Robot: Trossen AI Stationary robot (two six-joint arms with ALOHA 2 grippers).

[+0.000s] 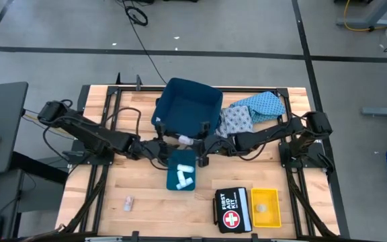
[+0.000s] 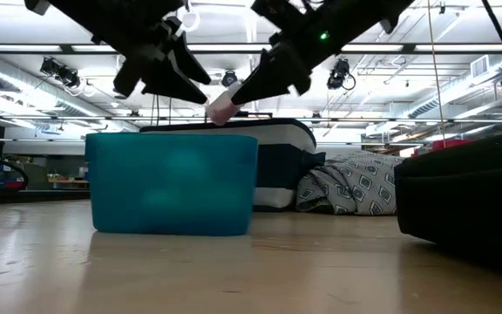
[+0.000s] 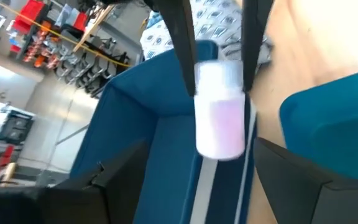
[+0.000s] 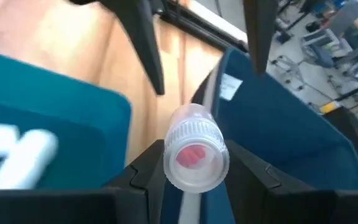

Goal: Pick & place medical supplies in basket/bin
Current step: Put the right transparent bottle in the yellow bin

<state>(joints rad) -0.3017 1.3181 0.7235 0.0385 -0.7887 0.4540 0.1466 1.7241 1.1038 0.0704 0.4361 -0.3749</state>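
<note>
A small white cylinder [image 1: 185,140] with a ribbed cap [image 4: 194,155] hangs in the air between my two grippers, just near of the dark blue basket [image 1: 187,107] and above the teal bin [image 1: 181,176]. My right gripper [image 4: 194,152] comes in from the right and is shut on it. My left gripper [image 3: 185,168] faces it from the left and is open, its fingers [image 4: 145,43] apart and clear of the cylinder. Several white rolls [image 1: 183,176] lie in the teal bin. Two patterned blue cloths [image 1: 247,111] lie against the basket's right side. My right gripper pinches the white cylinder by its two sides [image 3: 219,74] between its two fingers. The fingers come from the table's right, slanting down, and lie along the cylinder. Its free end [image 2: 222,109] sticks out past the fingertips toward my left gripper. It is lifted clear of everything.
A black first aid kit [image 1: 232,210] and a yellow box [image 1: 265,207] stand near the front edge at the right. A tiny pale packet [image 1: 128,200] lies at the front left. Bare wood shows around it.
</note>
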